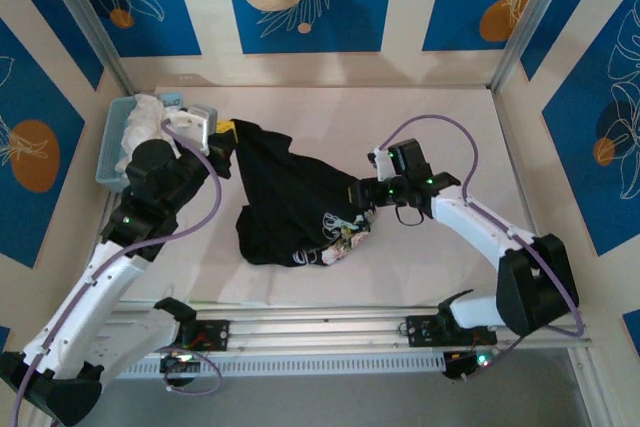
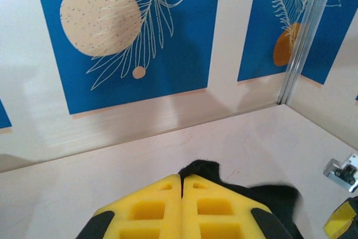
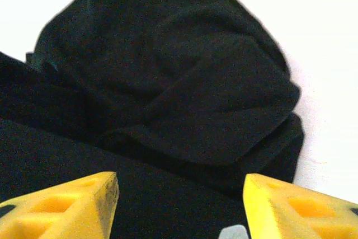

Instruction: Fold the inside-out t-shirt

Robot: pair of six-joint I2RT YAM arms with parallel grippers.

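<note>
Your left claw (image 2: 182, 178) is pinching the black t-shirt (image 1: 290, 197) at ten o'clock; your right claw (image 3: 180, 178) is hovering released just right of centre.

One black t-shirt (image 1: 290, 197) lies bunched at the centre of a single pale surface (image 1: 440, 127). One blue basket (image 1: 108, 157) sits at ten o'clock, with one white garment (image 1: 145, 119) in it. Two robot arms reach in, the left arm (image 1: 110, 277) from seven o'clock and the right arm (image 1: 480, 227) from four o'clock. There are two end effectors, the left end effector (image 1: 230, 135) and the right end effector (image 1: 362, 193), each with two yellow fingers (image 2: 151, 205) in its wrist view. Two metal posts stand at eleven o'clock (image 1: 90, 27) and one o'clock (image 1: 535, 17)
</note>
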